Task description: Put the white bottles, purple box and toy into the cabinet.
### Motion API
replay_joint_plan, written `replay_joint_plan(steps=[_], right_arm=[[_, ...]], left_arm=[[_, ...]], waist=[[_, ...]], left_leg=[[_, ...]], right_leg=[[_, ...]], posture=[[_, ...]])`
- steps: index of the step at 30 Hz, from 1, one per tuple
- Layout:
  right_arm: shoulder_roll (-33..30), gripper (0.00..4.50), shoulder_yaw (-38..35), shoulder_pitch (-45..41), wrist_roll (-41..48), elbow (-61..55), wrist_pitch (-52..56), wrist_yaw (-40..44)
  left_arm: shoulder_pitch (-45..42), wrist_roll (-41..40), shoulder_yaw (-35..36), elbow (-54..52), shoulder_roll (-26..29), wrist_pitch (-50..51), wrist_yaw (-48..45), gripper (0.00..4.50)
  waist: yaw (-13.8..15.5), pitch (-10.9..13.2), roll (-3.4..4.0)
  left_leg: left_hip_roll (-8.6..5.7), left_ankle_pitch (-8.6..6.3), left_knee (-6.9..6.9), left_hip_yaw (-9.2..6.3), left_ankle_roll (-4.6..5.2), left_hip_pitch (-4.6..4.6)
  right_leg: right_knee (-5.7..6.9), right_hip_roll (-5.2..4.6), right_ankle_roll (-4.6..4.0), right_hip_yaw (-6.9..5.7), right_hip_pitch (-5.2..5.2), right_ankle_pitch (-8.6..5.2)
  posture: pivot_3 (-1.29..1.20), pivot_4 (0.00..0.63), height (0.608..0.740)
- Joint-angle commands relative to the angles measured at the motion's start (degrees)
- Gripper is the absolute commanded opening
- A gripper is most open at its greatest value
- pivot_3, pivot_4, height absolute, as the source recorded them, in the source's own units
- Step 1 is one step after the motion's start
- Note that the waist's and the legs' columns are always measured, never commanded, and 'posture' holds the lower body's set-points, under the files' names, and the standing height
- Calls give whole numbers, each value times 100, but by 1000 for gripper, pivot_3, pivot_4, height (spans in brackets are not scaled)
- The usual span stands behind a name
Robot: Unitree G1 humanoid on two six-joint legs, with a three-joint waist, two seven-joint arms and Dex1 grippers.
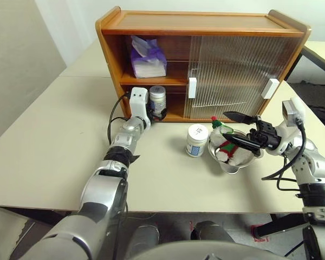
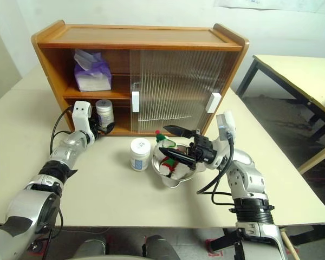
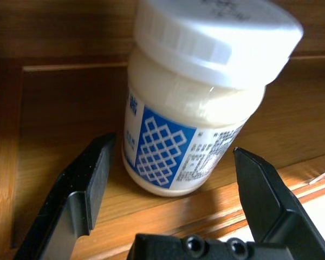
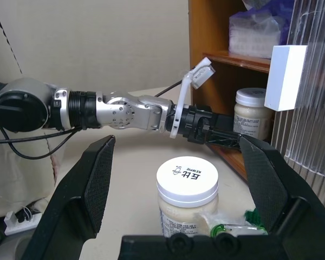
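white bottle on table (image 1: 197, 140): just left of the toy (image 1: 226, 142)
right claw (image 1: 239, 130): open, nearer
left claw (image 3: 168, 187): open around shelf bottle (image 3: 197, 92)

You have a pale cream table (image 1: 54, 146) carrying a large wooden two-shelf cabinet (image 1: 206, 21). In front of the cabinet, a squat white plastic jar (image 1: 196, 140) stands upright on the tabletop, touching a shallow steel bowl (image 1: 234, 163), both just below the right gripper's black fingers (image 1: 239, 116). Another white jar (image 3: 189, 103) stands between the left fingers (image 3: 86, 184) on the cabinet's lower shelf (image 3: 59, 124); a soft purple tissue pack (image 1: 147, 57) sits on the upper shelf.
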Motion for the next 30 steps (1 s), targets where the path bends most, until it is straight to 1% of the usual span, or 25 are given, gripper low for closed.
replay_joint_plan(steps=[1,7,14,15,16,20,22,23,26,27,30], right_arm=[[28,4500,82,-61,-88,55,-45,29],[70,4500,108,-102,-124,116,-65,59],[99,4500,95,-126,-149,155,-75,88],[100,4500,98,-126,-155,157,-79,95],[101,4500,101,-129,-161,161,-82,99],[106,4500,102,-143,-167,174,-86,101],[105,4500,105,-150,-177,185,-95,102],[101,4500,106,-150,-182,188,-99,105],[97,4500,103,-144,-186,183,-103,103],[99,4500,102,-143,-185,180,-101,100],[104,4500,107,-145,-189,180,-101,99]], left_arm=[[323,46,-40,-507,52,219,-69,4476],[845,103,-48,-1509,218,675,50,4476],[1128,33,72,-2163,345,869,221,4476],[1145,19,118,-2212,361,862,270,4074],[1154,9,149,-2242,371,862,304,3863],[1062,65,145,-2117,400,820,370,2463],[985,77,141,-2014,398,784,409,1630],[937,80,155,-1952,387,754,449,1356],[794,101,144,-1752,377,710,495,229],[748,114,131,-1678,380,689,501,26],[582,228,46,-1423,393,596,525,26]], waist=[[-3,0,0],[-11,1,-2],[15,1,-2],[14,1,-2],[13,1,-2],[14,1,-2],[16,2,-3],[21,2,-3],[23,3,-5],[21,3,-5],[16,3,-6]], left_leg=[[0,0,0,0,0,0],[-1,-1,-7,0,1,1],[-2,-1,-7,0,1,2],[-1,-1,-7,0,0,3],[-1,-1,-7,0,0,3],[0,-2,-9,0,1,4],[0,-2,-8,0,0,3],[-1,-2,-8,0,0,3],[-1,-2,-8,-1,0,3],[-1,-2,-8,-1,0,3],[-1,-2,-8,-1,1,4]], right_leg=[[0,0,0,1,0,-1],[-1,0,-4,0,-2,-5],[0,-1,-8,0,-1,-4],[0,-1,-9,1,-1,-4],[0,-1,-13,0,-1,-1],[0,-1,-28,0,-2,5],[0,-1,-46,1,-1,15],[0,-1,-50,1,-2,18],[0,-2,-60,1,-1,23],[0,-2,-60,1,-1,23],[0,-2,-60,1,-2,23]], posture=[[-85,0,740],[-74,0,740],[-74,0,740],[-74,0,740],[-69,0,740],[-70,0,740],[-71,0,740],[-74,0,740],[-76,0,740],[-77,0,740],[-80,0,740]])
